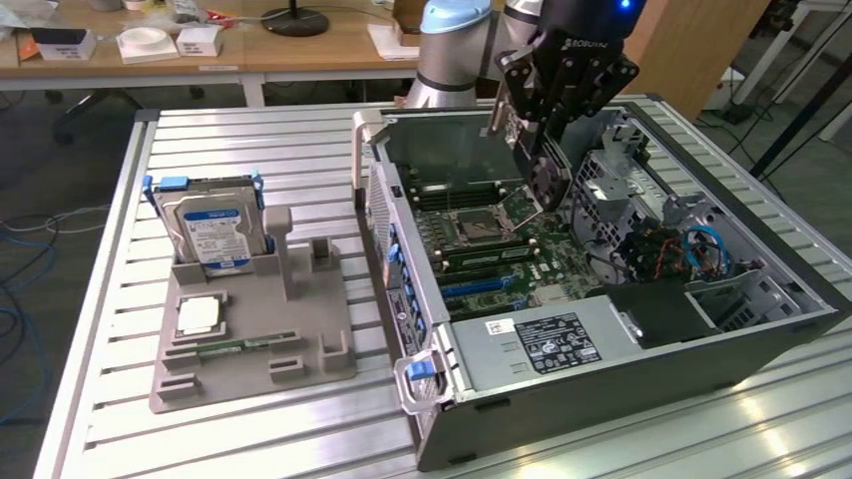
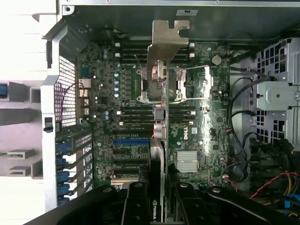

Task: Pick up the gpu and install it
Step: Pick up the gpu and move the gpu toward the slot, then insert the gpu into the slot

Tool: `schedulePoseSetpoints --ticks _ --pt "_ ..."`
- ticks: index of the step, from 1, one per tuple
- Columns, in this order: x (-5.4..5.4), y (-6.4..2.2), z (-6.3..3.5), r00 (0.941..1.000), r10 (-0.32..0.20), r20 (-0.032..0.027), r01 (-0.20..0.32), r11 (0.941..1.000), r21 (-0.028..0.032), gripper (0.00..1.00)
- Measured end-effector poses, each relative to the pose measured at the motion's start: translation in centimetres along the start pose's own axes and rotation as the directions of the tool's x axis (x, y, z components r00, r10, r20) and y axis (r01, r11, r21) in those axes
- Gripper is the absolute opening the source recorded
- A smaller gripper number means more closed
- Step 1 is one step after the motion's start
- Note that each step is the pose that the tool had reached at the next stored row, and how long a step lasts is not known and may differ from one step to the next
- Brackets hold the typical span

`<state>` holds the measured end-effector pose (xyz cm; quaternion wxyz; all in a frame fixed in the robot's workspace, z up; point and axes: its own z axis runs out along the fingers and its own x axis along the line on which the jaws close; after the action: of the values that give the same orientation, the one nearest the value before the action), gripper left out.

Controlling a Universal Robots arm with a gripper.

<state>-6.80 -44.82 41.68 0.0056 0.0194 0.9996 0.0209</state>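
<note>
Slatted worktop [image 1: 239, 130], open case [image 1: 639, 389]: jaws are clamping the gpu [image 2: 159, 117] edge-on over the motherboard [image 2: 206, 126], mid-install; guessing it's needing lining up with a slot [image 2: 132, 140].

I am working over a slatted aluminium table [image 1: 253, 130], and light is glaring off its slats at five o'clock in the exterior view. A wooden desk [image 1: 319, 52] is stretching along behind at eleven o'clock, carrying white boxes [image 1: 147, 42] and a round black stand base [image 1: 294, 22]. Blue cables [image 1: 27, 235] are trailing over the grey floor [image 1: 60, 185] at nine o'clock.
</note>
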Motion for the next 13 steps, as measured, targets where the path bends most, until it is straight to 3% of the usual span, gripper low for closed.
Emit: schedulePoseSetpoints --ticks 13 --pt "-0.29 0.01 0.0 1.0 -0.004 -0.0001 0.004 1.0 0.0 0.26"
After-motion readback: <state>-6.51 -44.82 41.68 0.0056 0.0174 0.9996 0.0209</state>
